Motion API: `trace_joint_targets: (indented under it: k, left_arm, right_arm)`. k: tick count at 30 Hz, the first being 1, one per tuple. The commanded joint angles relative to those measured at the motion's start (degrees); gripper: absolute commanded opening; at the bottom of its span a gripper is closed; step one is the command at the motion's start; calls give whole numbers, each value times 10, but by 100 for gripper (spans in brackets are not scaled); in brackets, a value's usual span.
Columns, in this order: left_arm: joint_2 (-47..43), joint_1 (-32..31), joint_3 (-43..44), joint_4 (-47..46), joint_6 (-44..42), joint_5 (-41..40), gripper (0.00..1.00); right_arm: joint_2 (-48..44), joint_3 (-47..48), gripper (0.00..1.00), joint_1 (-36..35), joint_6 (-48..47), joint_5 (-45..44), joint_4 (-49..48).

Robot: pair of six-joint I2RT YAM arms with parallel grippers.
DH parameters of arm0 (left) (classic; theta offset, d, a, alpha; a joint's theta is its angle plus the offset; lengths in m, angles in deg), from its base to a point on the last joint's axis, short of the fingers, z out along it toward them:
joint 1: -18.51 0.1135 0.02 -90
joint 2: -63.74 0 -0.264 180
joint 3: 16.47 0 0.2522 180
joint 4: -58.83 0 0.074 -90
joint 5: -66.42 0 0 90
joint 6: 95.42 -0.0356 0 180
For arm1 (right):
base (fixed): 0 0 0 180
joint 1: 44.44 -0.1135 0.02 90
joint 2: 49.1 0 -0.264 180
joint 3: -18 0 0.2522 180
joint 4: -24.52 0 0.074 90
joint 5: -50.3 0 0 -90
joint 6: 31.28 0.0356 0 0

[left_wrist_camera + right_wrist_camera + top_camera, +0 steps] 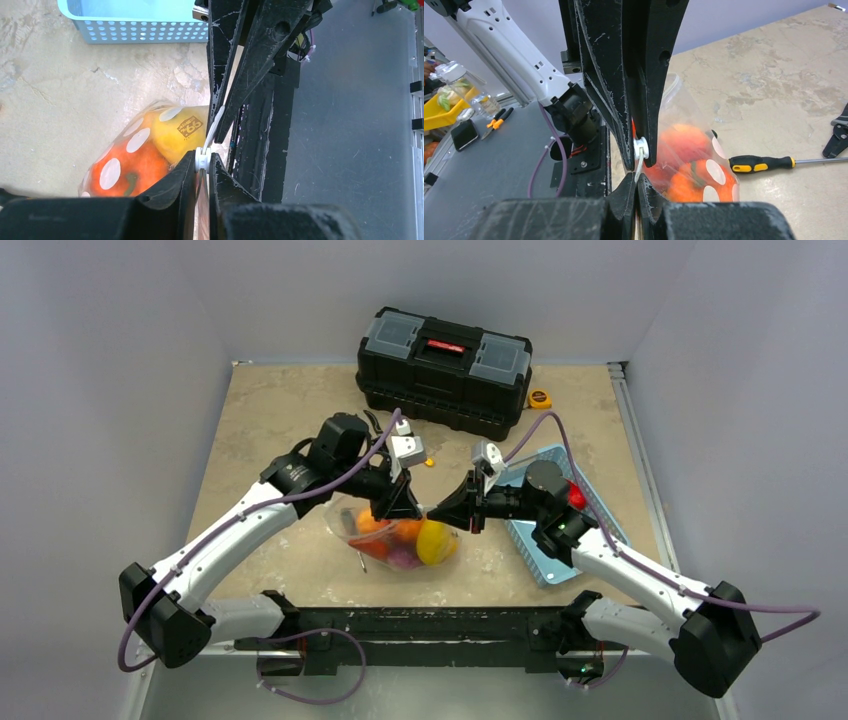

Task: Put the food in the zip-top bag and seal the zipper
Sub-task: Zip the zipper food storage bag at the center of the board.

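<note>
Left wrist view: your left gripper (pixel 202 166) pinches the zipper slider (pixel 201 159) while your right gripper (pixel 218 132), shut, apparently anchors the zip-top bag (pixel 120 170).

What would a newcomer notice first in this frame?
The dotted clear bag stuffed with orange and yellow toy food, mid-table. Above it the left end effector and right end effector meet tip to tip, pinched on its top edge. Behind stands a black toolbox.
</note>
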Motion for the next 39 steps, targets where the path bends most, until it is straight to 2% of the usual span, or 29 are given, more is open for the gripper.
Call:
trace_joint_targets:
  k: [1, 3, 6, 10, 16, 19, 20, 21, 25, 26, 30, 32, 34, 36, 39]
  left_arm:
    - [-25, 7, -10, -49, -11, 28, 0]
    - [-24, 7, -12, -51, -9, 34, 0]
    - [-21, 7, -11, -49, -11, 38, 0]
    - [-24, 7, -12, -45, -11, 43, 0]
    - [-26, 7, -14, -42, -14, 48, 0]
    - [-26, 7, -14, -41, -15, 52, 0]
    - [-27, 7, -14, -41, -14, 53, 0]
    - [-26, 7, -13, -40, -14, 53, 0]
    - [-28, 7, -12, -38, -12, 59, 0]
    - [-30, 7, -11, -38, -8, 60, 1]
    - [-32, 7, -7, -41, 9, 60, 31]
    - [-33, 7, -13, -54, 17, 64, 36]
    - [-32, 7, -17, -63, 19, 72, 36]
    - [-31, 7, -20, -71, 22, 75, 31]
    - [-32, 7, -26, -86, 23, 82, 16]
  right_arm:
    - [-6, 30, 0, 1, -10, -4, 2]
    - [-3, 34, 0, 1, -2, -6, 4]
    - [-2, 37, 17, 1, 22, -2, -14]
    - [-2, 37, 21, 1, 44, 0, -35]
    - [13, 48, 17, 1, 41, 11, -31]
    - [17, 48, 19, 1, 45, 13, -39]
    - [17, 48, 12, 1, 44, 12, -41]
    - [18, 51, 0, 1, 43, 11, -40]
    - [27, 55, 0, 1, 34, 12, -29]
    - [26, 51, 0, 1, 37, 12, -33]
    - [20, 25, 0, 1, 73, 8, -87]
    - [24, 19, 0, 1, 90, 19, -107]
    - [28, 15, 0, 1, 100, 27, -120]
    - [29, 14, 0, 1, 104, 31, -125]
    - [26, 13, 0, 1, 105, 42, -131]
